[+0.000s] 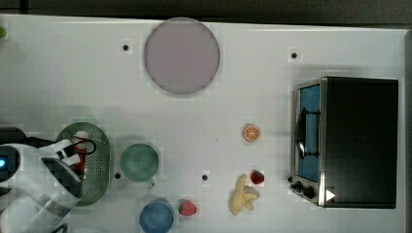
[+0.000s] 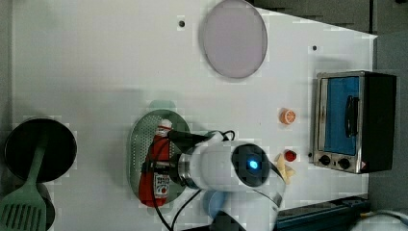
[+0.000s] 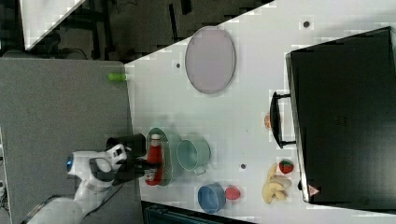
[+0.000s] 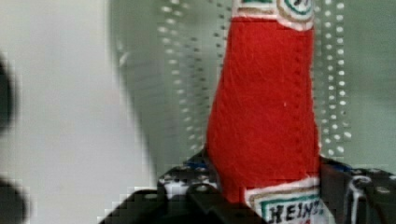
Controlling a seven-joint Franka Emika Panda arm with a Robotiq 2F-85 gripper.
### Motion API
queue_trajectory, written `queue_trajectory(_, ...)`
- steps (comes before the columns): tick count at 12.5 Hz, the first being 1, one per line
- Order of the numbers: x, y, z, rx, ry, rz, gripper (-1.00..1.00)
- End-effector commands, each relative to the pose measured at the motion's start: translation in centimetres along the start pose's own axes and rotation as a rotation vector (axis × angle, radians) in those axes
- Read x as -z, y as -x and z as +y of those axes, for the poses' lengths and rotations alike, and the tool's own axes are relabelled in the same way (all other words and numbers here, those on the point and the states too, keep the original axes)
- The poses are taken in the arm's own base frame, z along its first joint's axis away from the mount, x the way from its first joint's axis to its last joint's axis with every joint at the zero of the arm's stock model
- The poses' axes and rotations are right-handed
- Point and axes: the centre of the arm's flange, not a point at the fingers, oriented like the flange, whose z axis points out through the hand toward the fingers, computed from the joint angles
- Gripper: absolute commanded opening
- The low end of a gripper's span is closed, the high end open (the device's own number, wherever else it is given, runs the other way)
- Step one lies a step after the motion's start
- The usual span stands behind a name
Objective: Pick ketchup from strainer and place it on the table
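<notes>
Currently the ketchup (image 2: pixel 155 168), a red Heinz squeeze bottle with a white cap, is being lifted from the pale green strainer (image 2: pixel 139 139) near one edge of the white surface (image 2: pixel 96 62). The hand (image 4: pixel 266 186) sits clamped on the bottle's body beside its label. To do this step well, lift straight up until the bottle clears the strainer's rim before moving sideways. Just beside the strainer stands a green cup (image 1: pixel 139 162); a blue bowl (image 1: pixel 156 216) and strawberry (image 1: pixel 187 208) lie near, so open surface beyond them suits placement.
</notes>
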Motion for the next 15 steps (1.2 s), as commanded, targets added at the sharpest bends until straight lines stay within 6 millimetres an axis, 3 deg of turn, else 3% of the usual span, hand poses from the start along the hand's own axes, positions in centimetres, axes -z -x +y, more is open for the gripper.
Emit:
queue_trajectory(1,8.9,1.1,-2.2,-0.012,-0.052,0.096,0.21)
queue_trajectory(5,16.9,0.4,-2.0,0.049,-0.003,0.072,0.21)
queue_trajectory(8,22.2,-2.3,0.3,0.067,0.039,0.019,0.21)
queue_trajectory(11,26.9,-7.1,4.7,0.010,0.020,0.056,0.21)
queue_trajectory(15,30.3,-12.8,12.6,-0.147,0.009,0.118,0.21)
